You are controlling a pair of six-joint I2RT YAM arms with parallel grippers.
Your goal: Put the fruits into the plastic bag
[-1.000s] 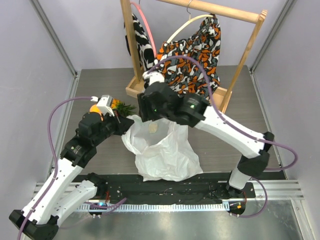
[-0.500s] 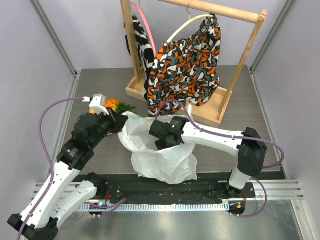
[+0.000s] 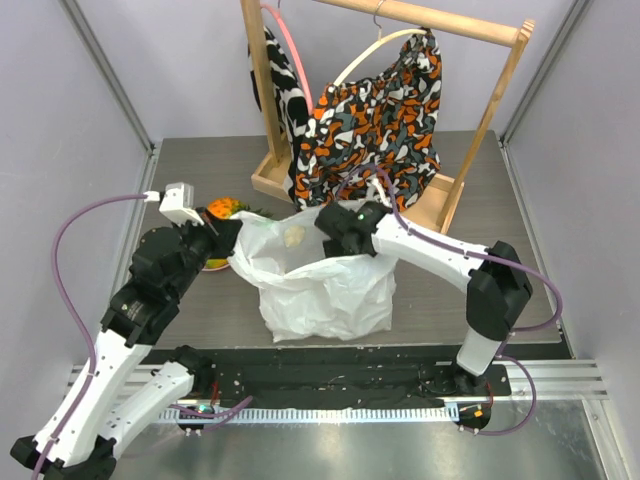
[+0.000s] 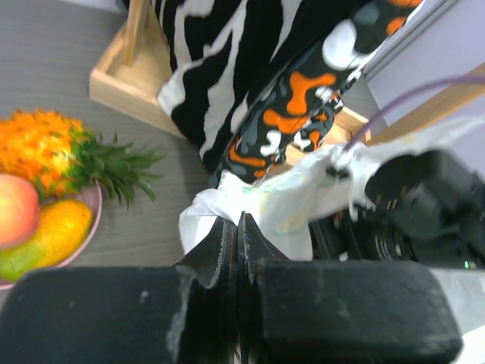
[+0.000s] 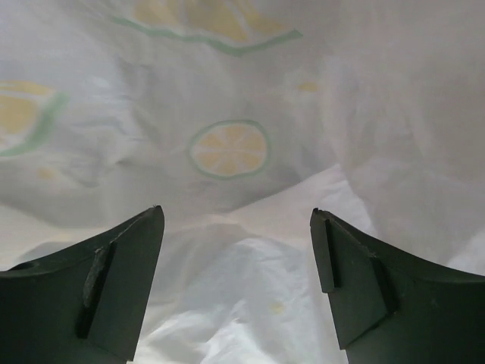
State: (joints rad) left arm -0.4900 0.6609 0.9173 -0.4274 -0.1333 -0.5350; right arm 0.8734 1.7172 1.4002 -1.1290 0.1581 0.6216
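Two claws: left gripper [image 4: 238, 224] is pinching the plastic bag [image 3: 320, 300] rim, fully closed; right gripper [image 5: 235, 227] is gaping empty inside the bag. I'm aiming to hold that rim taut.

We log the plastic bag [image 3: 320, 295] as translucent white, and in the right wrist view we see pale yellow citrus slices [image 5: 227, 149] rimmed in green printed on it. At the left we note an orange pineapple [image 4: 42, 144] with a dark green crown, a pink-orange peach [image 4: 14, 208], a yellow-green mango [image 4: 42, 241] and a pink plate [image 4: 92, 216]. Far side, we tag a blotched cloth [image 3: 385, 110] in orange, black, grey and white, a striped cloth [image 3: 282, 90] in black and white, and a light tan wood rack [image 3: 265, 182]. We mark the left arm [image 3: 110, 360] and right arm [image 3: 440, 255] white with black joints, the cable [image 4: 424, 91] purple, the table [image 3: 200, 170] grey-brown, the wall [image 3: 60, 150] pale lilac.
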